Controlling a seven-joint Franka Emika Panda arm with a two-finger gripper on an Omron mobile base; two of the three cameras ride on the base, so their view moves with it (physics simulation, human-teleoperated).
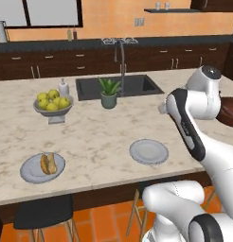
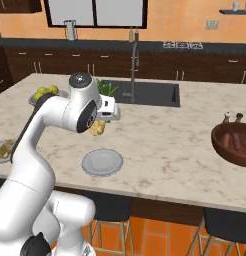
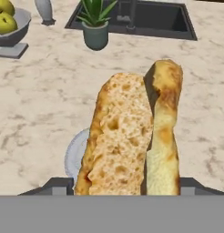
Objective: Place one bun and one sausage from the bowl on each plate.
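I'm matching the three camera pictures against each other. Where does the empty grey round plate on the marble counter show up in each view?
Left base view: the empty grey round plate lies low, right of centre, near the counter's front edge.
Right base view: low, left of centre, beside the white arm.
Hand view: lower left, only its rim peeking from behind the split golden bun.
Shared landmark: the small green potted plant by the dark sink.

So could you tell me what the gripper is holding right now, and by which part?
The gripper holds a split bun by its near end, jaws on its two sides.
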